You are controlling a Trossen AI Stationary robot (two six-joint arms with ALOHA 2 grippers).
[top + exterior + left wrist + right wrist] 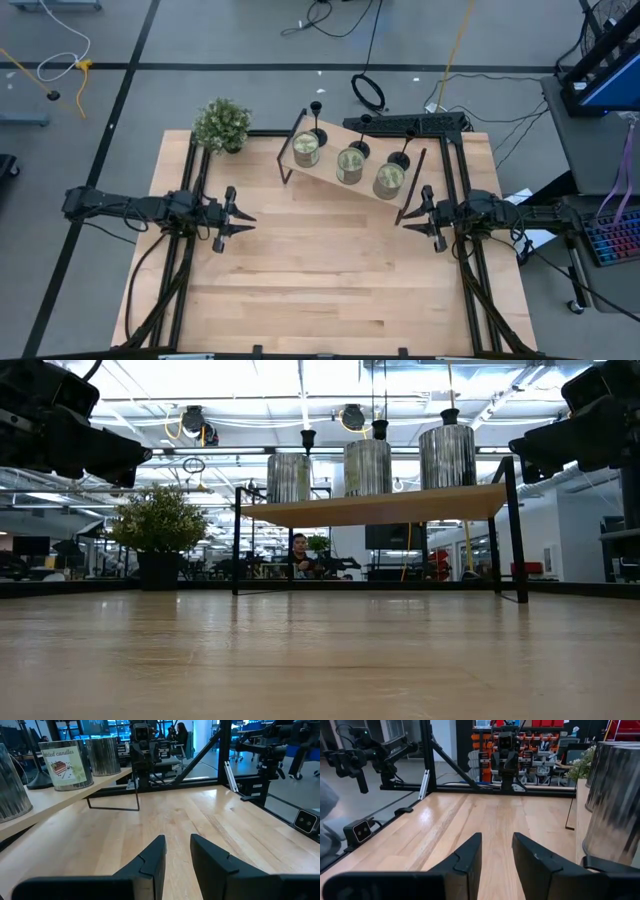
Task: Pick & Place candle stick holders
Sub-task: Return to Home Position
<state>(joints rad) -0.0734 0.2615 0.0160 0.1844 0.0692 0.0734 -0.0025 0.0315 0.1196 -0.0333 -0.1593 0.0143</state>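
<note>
— Starting with the high view: where are the three candle stick holders [318, 133]?
— On the shelf [328, 162] at the table's [320, 270] 12 o'clock, each upright behind one of three jars [350, 165]. The left arm [130, 207] waits at 9 o'clock, the right arm [520, 212] at 3 o'clock, its tip near the shelf's end.
— Low view?
— Holder tops show above the jars; a plant [160, 520] stands at the shelf's 9 o'clock.
— Left wrist view?
— The left jaws stand apart, gripping nothing, above bare table.
— Right wrist view?
— The right jaws stand apart, gripping nothing; one jar close alongside.
</note>
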